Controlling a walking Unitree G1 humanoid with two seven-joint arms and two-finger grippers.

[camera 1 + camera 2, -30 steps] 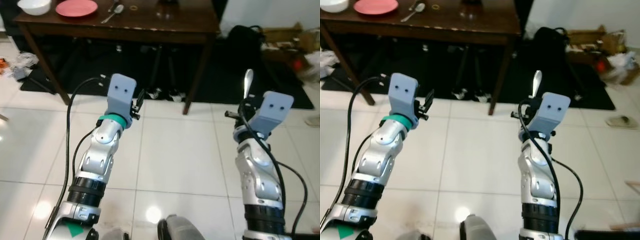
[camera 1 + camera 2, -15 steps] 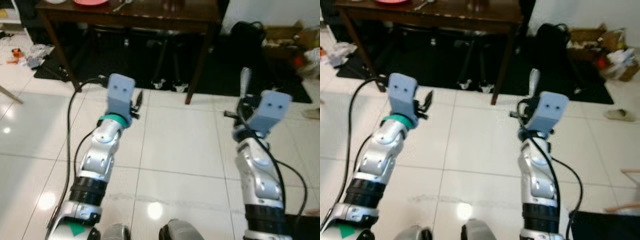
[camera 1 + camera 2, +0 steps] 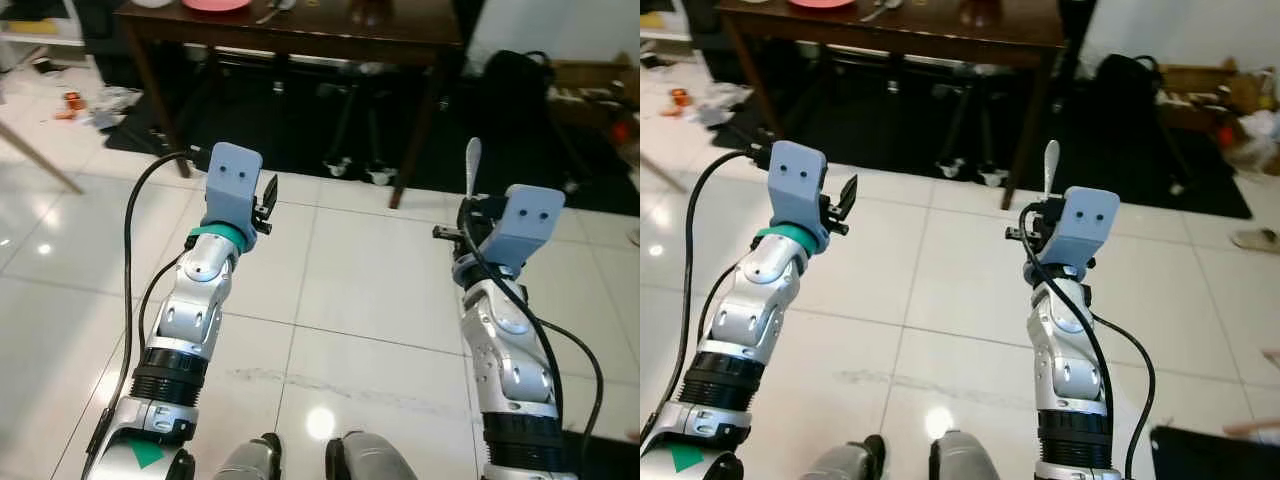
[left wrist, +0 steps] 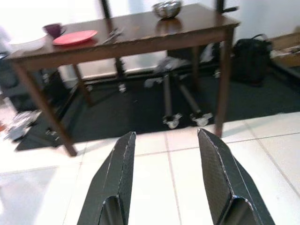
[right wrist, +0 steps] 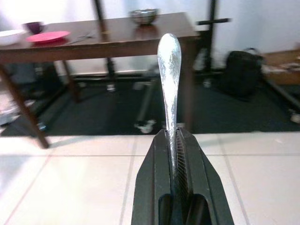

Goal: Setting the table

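Observation:
My right gripper [image 5: 172,140] is shut on the handle of a silver utensil [image 5: 169,70], which stands upright out of the fingers [image 3: 472,165]. My left gripper [image 4: 166,187] is open with nothing between its fingers, held up over the tiled floor [image 3: 265,195]. Both point toward a dark wooden table [image 4: 140,40] some way ahead. A pink plate [image 4: 75,37], a purple cup [image 4: 54,29], a white bowl [image 5: 9,36], a metal bowl [image 4: 167,8] and loose cutlery [image 4: 112,33] are set out on it.
Wheeled stand legs [image 3: 355,170] and a dark mat lie under the table. A black bag [image 3: 520,75] and cardboard boxes [image 3: 1210,85] sit to the right, with litter [image 3: 90,100] to the left. White tiles stretch between me and the table.
The whole picture has shifted: the table sits higher and further right in view, so the camera moved. Both arms keep their pose, the right gripper still shut on the utensil.

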